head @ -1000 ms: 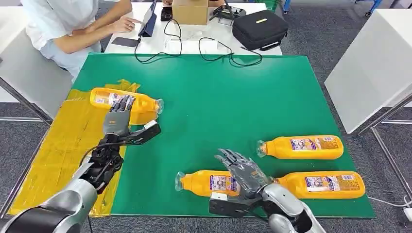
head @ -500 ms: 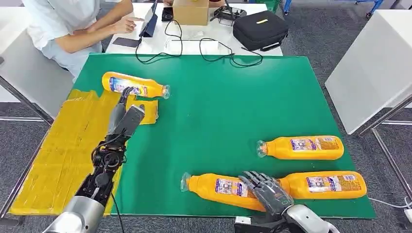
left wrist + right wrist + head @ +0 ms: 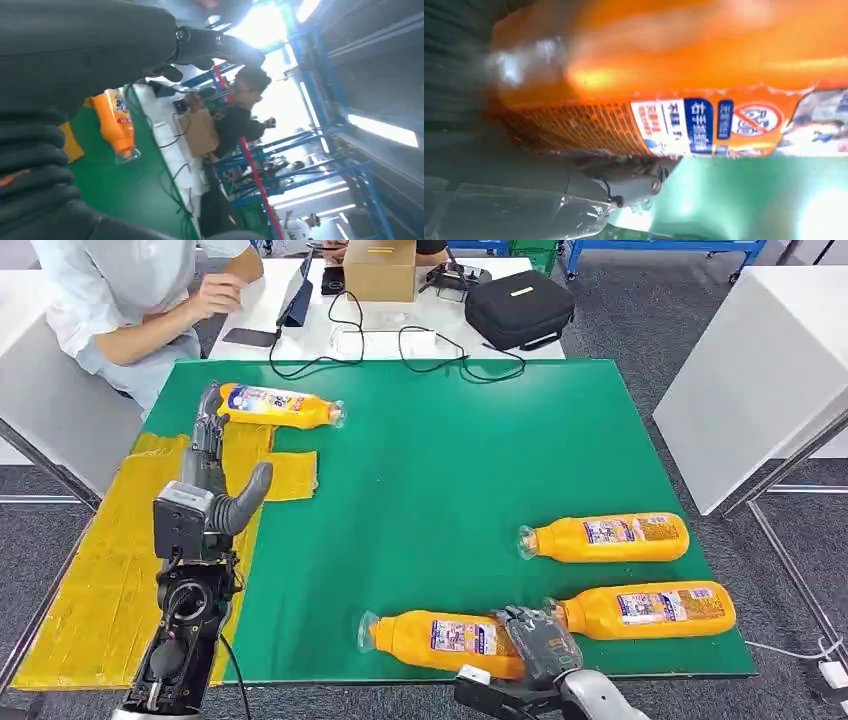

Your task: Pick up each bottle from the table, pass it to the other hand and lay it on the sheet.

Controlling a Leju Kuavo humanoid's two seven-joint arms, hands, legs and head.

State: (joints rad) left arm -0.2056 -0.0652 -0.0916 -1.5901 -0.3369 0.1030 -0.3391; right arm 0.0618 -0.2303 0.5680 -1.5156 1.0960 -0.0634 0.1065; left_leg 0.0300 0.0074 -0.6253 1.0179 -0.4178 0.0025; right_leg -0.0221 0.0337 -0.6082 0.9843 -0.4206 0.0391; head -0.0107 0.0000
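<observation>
Several orange bottles lie on the green table (image 3: 450, 460). One bottle (image 3: 280, 405) (image 3: 116, 125) lies at the far left, just beyond the yellow sheet (image 3: 100, 570). My left hand (image 3: 215, 475) is raised over the sheet, fingers stretched out and holding nothing, their tips well above that bottle. At the front edge my right hand (image 3: 540, 642) grips the base end of the nearest bottle (image 3: 440, 637) (image 3: 674, 75), which still lies on the table. Two more bottles (image 3: 605, 538) (image 3: 645, 608) lie to the right.
A person (image 3: 130, 300) sits at the far left corner. Behind the green table a white table holds a cardboard box (image 3: 380, 268), a black bag (image 3: 520, 308) and cables (image 3: 400, 340). Another white table (image 3: 760, 370) stands to the right.
The camera has shifted. My left hand has risen away from the far-left bottle, which now lies off the sheet's flap. My right hand has come down and closed on the front bottle.
</observation>
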